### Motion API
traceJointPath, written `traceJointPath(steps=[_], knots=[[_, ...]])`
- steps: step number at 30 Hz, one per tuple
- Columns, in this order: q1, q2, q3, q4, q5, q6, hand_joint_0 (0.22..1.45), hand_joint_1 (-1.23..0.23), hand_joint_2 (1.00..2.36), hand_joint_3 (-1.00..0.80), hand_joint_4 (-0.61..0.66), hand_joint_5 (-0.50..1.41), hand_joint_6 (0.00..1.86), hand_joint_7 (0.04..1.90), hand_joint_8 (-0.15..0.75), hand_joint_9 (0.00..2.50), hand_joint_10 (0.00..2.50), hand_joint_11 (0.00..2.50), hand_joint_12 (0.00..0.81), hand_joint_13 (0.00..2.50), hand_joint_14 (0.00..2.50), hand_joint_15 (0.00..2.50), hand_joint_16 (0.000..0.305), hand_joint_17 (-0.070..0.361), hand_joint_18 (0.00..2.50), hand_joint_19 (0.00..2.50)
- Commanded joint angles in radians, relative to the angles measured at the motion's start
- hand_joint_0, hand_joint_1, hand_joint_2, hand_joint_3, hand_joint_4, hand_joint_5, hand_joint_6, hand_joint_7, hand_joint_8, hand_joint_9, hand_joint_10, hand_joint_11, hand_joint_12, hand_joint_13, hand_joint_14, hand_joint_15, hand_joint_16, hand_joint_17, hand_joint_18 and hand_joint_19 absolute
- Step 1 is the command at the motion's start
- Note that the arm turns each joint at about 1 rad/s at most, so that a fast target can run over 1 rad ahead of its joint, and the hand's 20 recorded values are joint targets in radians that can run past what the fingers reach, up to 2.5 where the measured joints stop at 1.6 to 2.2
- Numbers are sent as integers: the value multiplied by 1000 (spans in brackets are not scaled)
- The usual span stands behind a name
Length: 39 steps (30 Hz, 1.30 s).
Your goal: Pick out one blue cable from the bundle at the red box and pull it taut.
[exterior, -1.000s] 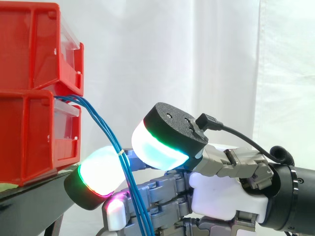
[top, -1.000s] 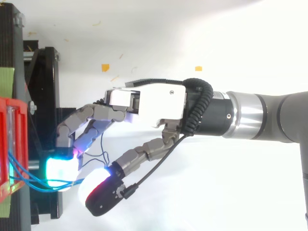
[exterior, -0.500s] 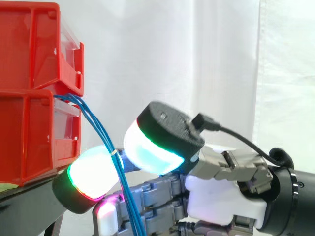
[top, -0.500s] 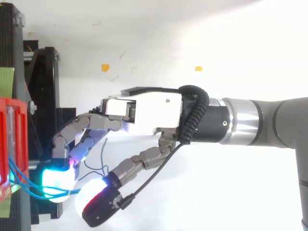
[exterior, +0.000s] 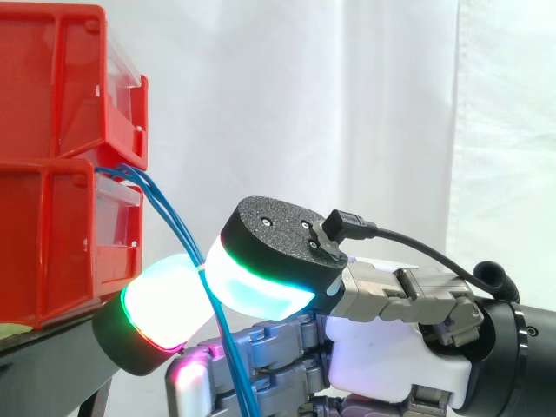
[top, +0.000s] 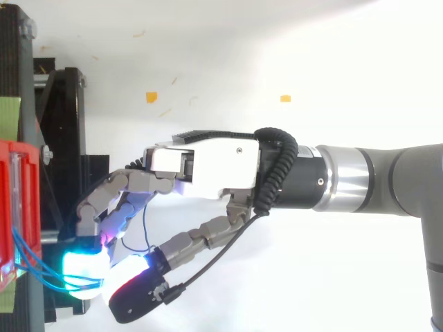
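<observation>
Hand (top: 211, 166) pinching blue cables (exterior: 172, 219) beside the red bins (exterior: 52, 226)
Just right of the bins, the curled fingers (exterior: 156, 308) and thumb grip the cables between glowing pads.

No text, label, number or sign is legible.

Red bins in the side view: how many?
2, stacked at the left edge: upper bin on lower bin, with the blue cables coming out where they meet. Others may sit beyond the frame.
</observation>
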Motion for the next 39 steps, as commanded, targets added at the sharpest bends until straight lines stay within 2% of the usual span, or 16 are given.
traceJointPath(steps=[1, 6, 7, 10, 11, 14, 16, 19, 26, 29, 35, 39], knots=[[-3, -1, 1, -4, -3, 6, 608, -686, 1026, -129, -58, -171, 978, 793, 283, 928, 34, 816, 347, 905, 22, 567, 51, 115, 799, 590], [-13, -1, 1, -11, -18, 30, 612, -683, 1026, -105, -72, -164, 981, 813, 292, 960, 34, 837, 348, 912, 24, 570, 51, 115, 815, 606], [-20, 1, 1, -18, -30, 58, 613, -682, 1025, -107, -69, -164, 981, 808, 290, 962, 35, 829, 350, 914, 23, 579, 51, 115, 817, 606], [-30, 1, 8, -41, -56, 121, 597, -667, 1020, -239, 33, -163, 964, 774, 294, 978, 35, 830, 355, 925, 25, 581, 52, 116, 827, 612], [-30, 1, 8, -41, -56, 121, 595, -665, 1019, -260, 40, -163, 961, 773, 290, 979, 35, 833, 355, 927, 24, 583, 52, 116, 828, 614], [-43, 2, 22, -67, -84, 161, 571, -631, 1009, -395, 60, -161, 952, 732, 296, 984, 32, 832, 360, 934, 24, 578, 53, 119, 837, 617], [-58, 4, 48, -110, -124, 182, 557, -617, 1004, -457, 61, -159, 944, 725, 294, 991, 34, 826, 363, 937, 24, 579, 53, 120, 843, 615], [-81, 4, 93, -176, -176, 184, 530, -618, 1000, -500, 69, -156, 937, 719, 302, 996, 32, 832, 370, 946, 23, 574, 55, 123, 862, 615], [-99, 4, 116, -222, -190, 184, 480, -718, 1000, -500, 87, -151, 923, 742, 316, 1014, 34, 828, 383, 971, 23, 567, 58, 131, 902, 597], [-101, 4, 116, -222, -187, 184, 492, -765, 1000, -500, 75, -149, 919, 753, 307, 1017, 33, 831, 376, 974, 23, 570, 57, 127, 904, 592], [-99, 4, 119, -222, -185, 184, 604, -803, 1000, -500, 41, -146, 913, 811, 283, 1020, 38, 846, 347, 970, 24, 580, 51, 114, 881, 606], [-96, 4, 120, -222, -184, 184, 641, -814, 1016, -330, -43, -144, 939, 860, 284, 1037, 35, 840, 347, 975, 25, 575, 50, 113, 892, 605]])
